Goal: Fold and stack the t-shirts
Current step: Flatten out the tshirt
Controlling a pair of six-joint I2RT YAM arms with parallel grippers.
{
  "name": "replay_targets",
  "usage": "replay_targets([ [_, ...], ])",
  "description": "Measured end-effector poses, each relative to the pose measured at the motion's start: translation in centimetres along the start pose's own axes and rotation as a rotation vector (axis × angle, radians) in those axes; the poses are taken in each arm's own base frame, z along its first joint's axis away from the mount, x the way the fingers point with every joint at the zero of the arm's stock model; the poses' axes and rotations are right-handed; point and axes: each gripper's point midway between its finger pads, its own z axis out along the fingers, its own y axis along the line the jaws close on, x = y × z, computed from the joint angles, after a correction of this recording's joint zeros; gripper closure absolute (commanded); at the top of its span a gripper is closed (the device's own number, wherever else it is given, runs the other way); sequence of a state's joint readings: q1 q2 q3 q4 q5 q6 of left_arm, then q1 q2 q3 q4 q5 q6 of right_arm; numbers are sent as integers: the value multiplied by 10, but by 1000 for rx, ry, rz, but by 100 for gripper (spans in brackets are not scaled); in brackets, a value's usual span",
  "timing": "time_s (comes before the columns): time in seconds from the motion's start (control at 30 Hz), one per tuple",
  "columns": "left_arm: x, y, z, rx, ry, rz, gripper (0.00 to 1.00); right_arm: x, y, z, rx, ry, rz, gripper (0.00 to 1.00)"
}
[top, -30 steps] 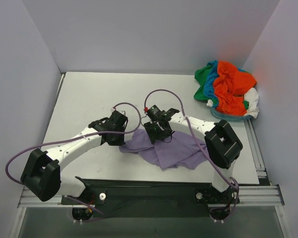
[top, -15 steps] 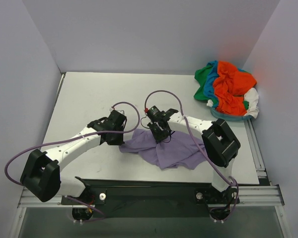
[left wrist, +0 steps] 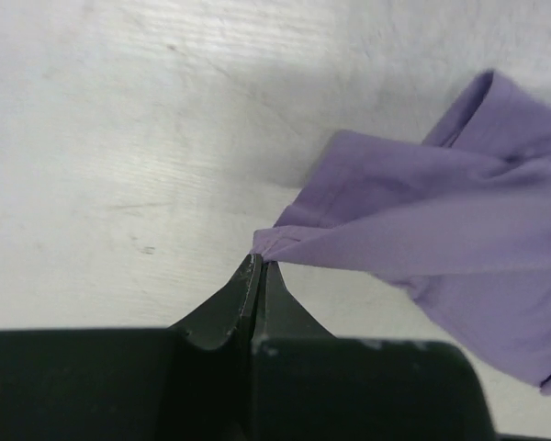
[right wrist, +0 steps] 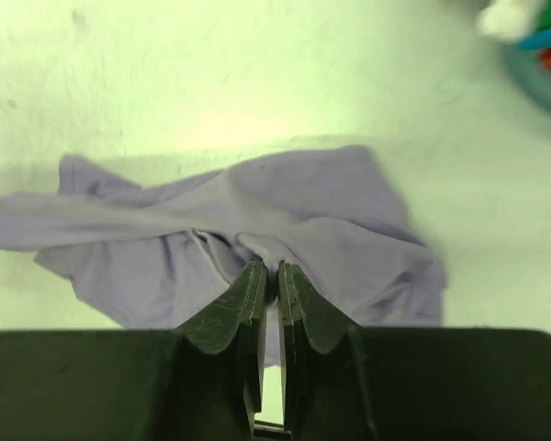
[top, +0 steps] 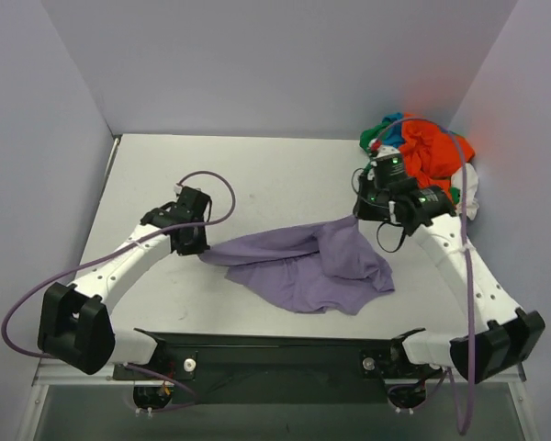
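A lavender-purple t-shirt [top: 303,266] is stretched across the middle of the table. My left gripper [top: 200,250] is shut on its left corner [left wrist: 271,241]. My right gripper [top: 356,219] is shut on a pinch of cloth [right wrist: 271,253] at the shirt's upper right and holds it raised, so the cloth hangs below it. The shirt [right wrist: 257,230] fills the middle of the right wrist view and the right side of the left wrist view [left wrist: 459,239]. The other t-shirts, orange-red [top: 432,152], green [top: 375,138] and white [top: 468,188], lie in a heap at the back right.
The heap sits in a teal-rimmed basin [right wrist: 533,78] in the back right corner, close behind my right arm. Grey walls stand on three sides. A metal rail [top: 473,266] runs along the table's right edge.
Both grippers have moved apart with the lavender shirt: the right one far to the right and back, the left one to the left. The bunched shirt is now pulled out wide.
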State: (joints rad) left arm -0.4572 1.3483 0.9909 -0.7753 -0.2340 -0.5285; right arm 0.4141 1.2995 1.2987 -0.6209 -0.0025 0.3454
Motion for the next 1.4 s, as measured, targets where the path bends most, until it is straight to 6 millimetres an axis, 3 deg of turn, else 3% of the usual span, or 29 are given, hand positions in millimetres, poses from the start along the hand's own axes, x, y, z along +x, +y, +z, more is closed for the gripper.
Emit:
replay_targets([
  [0.1, -33, 16, -13, -35, -57, -58, 100, -30, -30, -38, 49, -101, 71, 100],
  [0.2, -74, 23, -39, -35, -152, -104, 100, -59, -50, -78, 87, -211, 115, 100],
  [0.3, -123, 16, -84, 16, -298, -137, 100, -85, -57, -123, 95, -336, 117, 100],
  [0.4, -158, 14, -136, 72, -448, -171, 100, -102, -57, -168, 88, -452, 95, 100],
  [0.5, -176, 21, -188, 115, -585, -207, 100, -115, -58, -214, 87, -578, 74, 100],
  [0.57, -178, 28, -218, 140, -664, -228, 100, -116, -60, -238, 87, -648, 62, 100],
  [0.67, -171, 35, -248, 187, -738, -245, 100, -109, -61, -254, 81, -694, 52, 99],
  [0.73, -167, 35, -250, 207, -755, -248, 100, -104, -62, -242, 83, -673, 49, 99],
  [0.83, -154, 32, -215, 193, -686, -231, 100, -99, -64, -184, 106, -553, 39, 96],
  [0.9, -139, 29, -169, 149, -570, -204, 100, -90, -68, -125, 134, -419, 31, 77],
  [0.93, -130, 29, -141, 121, -498, -189, 100, -84, -72, -94, 153, -350, 34, 53],
  [1.03, -107, 32, -77, 42, -316, -152, 100, -54, -94, -4, 225, -122, 60, 34],
  [1.1, -92, 34, -50, 11, -231, -132, 100, -23, -105, 30, 248, 0, 71, 30],
  [1.2, -83, 35, -39, 3, -186, -114, 100, 17, -110, 40, 247, 95, 92, 30],
  [1.4, -76, 32, -34, 28, -166, -106, 100, 66, -106, 40, 176, 145, 134, 35],
])
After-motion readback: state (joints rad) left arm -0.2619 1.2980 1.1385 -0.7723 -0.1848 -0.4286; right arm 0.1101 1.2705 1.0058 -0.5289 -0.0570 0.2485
